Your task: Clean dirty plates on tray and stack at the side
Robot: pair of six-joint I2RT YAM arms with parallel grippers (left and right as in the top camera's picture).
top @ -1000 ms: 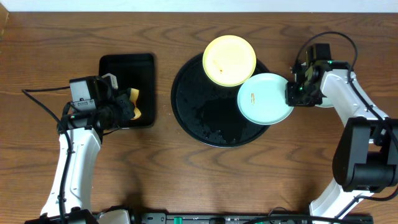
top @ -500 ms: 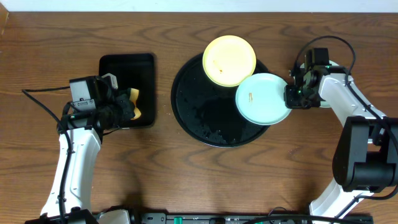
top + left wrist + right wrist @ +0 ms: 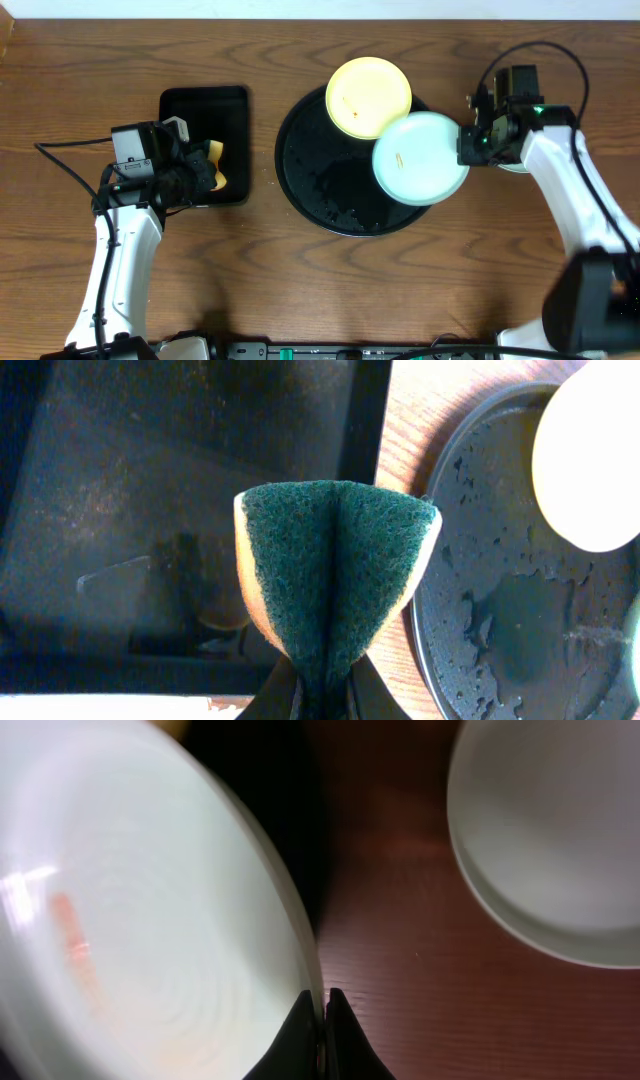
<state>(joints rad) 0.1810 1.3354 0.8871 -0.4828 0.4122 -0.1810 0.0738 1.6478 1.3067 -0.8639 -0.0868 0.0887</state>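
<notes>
The round black tray (image 3: 310, 170) sits mid-table, wet in patches. A pale yellow plate (image 3: 369, 95) rests on its far rim, with a small orange smear. My right gripper (image 3: 466, 148) is shut on the right rim of a light teal plate (image 3: 420, 158) and holds it tilted over the tray's right side; an orange-red smear shows on the plate (image 3: 130, 920). A second pale plate (image 3: 550, 840) lies on the table beside the right gripper (image 3: 322, 1005). My left gripper (image 3: 322, 695) is shut on a folded green-and-yellow sponge (image 3: 335, 580), which also shows in the overhead view (image 3: 214, 170).
A smaller rectangular black tray (image 3: 195, 115) lies left of the round tray, under the sponge. Both trays show in the left wrist view: the rectangular one (image 3: 150, 510) and the round one (image 3: 500, 610). My left arm's cable loops above the table at the far left.
My right gripper has lifted the teal plate and carried it slightly left, further over the round tray. The left arm and sponge have not moved.
</notes>
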